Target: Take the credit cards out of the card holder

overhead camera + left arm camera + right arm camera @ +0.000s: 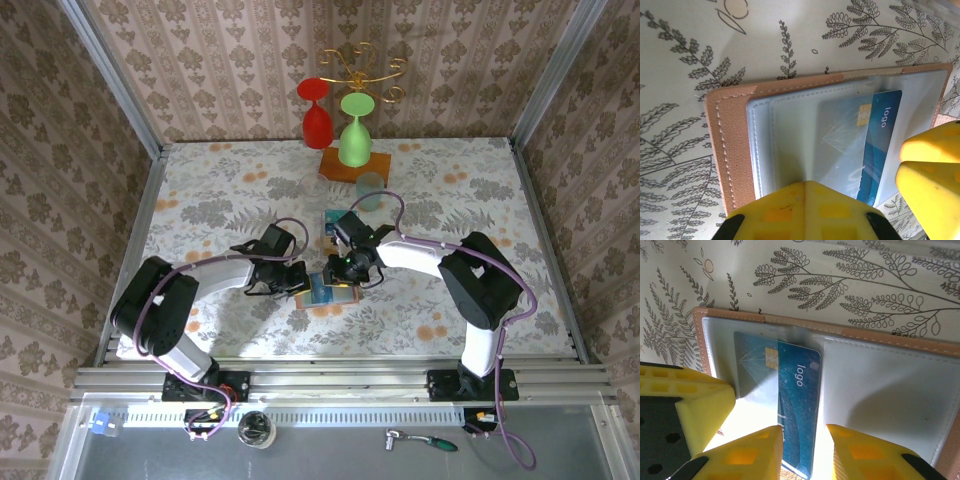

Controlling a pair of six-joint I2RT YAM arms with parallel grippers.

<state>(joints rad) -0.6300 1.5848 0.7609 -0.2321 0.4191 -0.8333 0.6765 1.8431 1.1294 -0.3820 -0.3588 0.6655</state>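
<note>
Card holder lies open on the table, left gripper shut tight, pressing its inner panel, right gripper narrowly parted astride the half-out teal credit card, an actual pinch impossible to tell.

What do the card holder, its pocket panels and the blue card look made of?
Card holder rim: tan leather or imitation, matte, grained, stitched. Pocket panels: likely translucent plastic film, glossy glare. Credit card: smooth plastic, printed, metallic-looking chip.
</note>
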